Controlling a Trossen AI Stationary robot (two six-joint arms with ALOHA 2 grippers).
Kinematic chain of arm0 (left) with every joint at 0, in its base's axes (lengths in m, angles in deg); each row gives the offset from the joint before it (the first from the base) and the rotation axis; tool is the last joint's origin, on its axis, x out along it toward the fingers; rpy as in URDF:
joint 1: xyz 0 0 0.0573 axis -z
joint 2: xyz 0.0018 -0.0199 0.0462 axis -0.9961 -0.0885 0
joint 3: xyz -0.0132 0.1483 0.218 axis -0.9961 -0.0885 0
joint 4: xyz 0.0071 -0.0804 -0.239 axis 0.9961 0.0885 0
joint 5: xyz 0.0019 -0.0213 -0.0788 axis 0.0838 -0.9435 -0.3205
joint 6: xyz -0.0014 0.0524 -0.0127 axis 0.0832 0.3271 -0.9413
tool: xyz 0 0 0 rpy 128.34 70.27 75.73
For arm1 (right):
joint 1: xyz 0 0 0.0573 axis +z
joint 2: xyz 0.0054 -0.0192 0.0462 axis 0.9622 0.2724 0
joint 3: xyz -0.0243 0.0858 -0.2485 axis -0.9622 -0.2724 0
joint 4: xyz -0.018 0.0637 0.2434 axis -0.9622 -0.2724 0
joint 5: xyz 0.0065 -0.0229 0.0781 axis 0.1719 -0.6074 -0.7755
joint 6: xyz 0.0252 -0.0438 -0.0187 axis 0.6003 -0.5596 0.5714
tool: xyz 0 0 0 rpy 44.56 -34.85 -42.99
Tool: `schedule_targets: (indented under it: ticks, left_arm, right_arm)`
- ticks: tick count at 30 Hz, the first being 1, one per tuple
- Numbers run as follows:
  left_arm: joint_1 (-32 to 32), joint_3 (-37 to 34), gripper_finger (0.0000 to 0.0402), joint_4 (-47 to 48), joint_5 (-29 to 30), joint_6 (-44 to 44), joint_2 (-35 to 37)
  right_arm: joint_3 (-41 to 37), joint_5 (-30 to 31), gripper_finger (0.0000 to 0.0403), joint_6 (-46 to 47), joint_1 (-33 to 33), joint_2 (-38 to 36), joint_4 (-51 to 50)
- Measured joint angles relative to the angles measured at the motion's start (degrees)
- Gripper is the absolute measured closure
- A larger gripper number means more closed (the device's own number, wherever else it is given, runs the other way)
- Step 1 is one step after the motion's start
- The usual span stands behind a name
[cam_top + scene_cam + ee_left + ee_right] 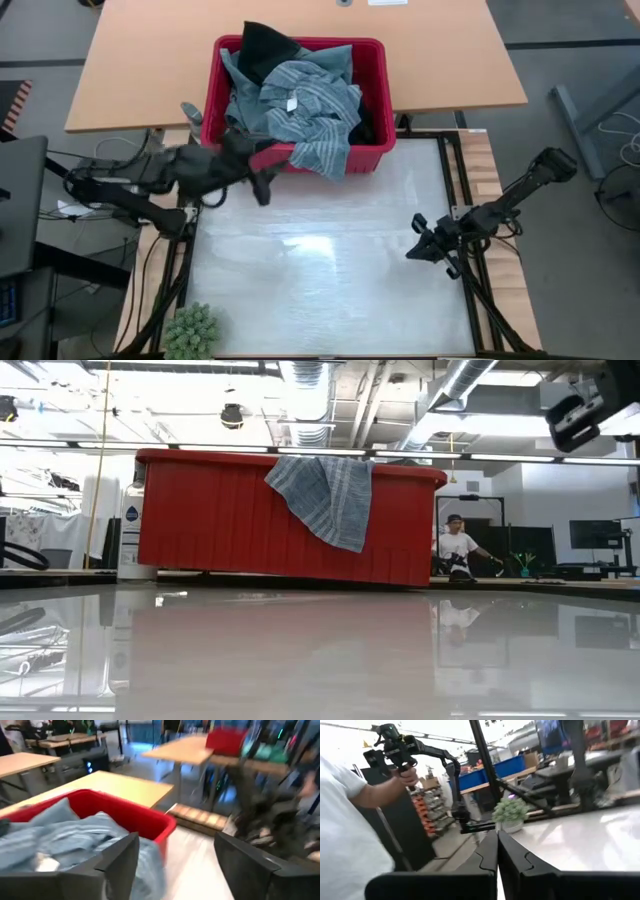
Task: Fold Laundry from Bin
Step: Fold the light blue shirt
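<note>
The red bin point(375, 95) stands at the table's far edge, heaped with laundry. A grey-blue striped garment point(300, 105) lies on top, and one end of it hangs over the bin's near rim point(330, 495). A black garment point(265, 45) sticks up at the far side. My left gripper point(262, 188) hovers just in front of the bin's near left corner. It is open point(175, 865) with nothing between its fingers. My right gripper point(415, 245) is shut point(497, 850) over the table's right side, well clear of the bin.
A small green plant point(190, 332) sits at the table's near left corner. A white bottle point(133, 535) stands beside the bin's left end. The white tabletop point(330, 260) stretches between both arms. A person in a white sleeve point(350, 820) stands beyond the table.
</note>
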Motion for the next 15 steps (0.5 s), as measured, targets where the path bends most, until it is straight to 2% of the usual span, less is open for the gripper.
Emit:
schedule_targets:
  ticks: [3,8,11,15]
  left_arm:
    - [-6.08,8.19,0.0123,7.47,-5.99,2.67,-4.32]
    - [-16.57,18.58,0.0117,19.58,-14.46,8.62,-11.02]
    - [-23.35,21.78,0.0117,26.40,-19.06,9.69,-13.72]
    - [-31.19,22.00,0.0117,33.30,-19.82,17.74,-16.34]
  right_arm:
    - [0.01,0.05,0.0370,3.25,0.15,0.18,-2.89]
    - [0.01,0.06,0.0370,15.85,-0.04,0.55,-4.48]
    - [0.01,0.08,0.0370,19.17,-0.06,0.42,-3.54]
    - [-0.01,0.56,0.0370,20.86,-0.04,0.39,-0.19]
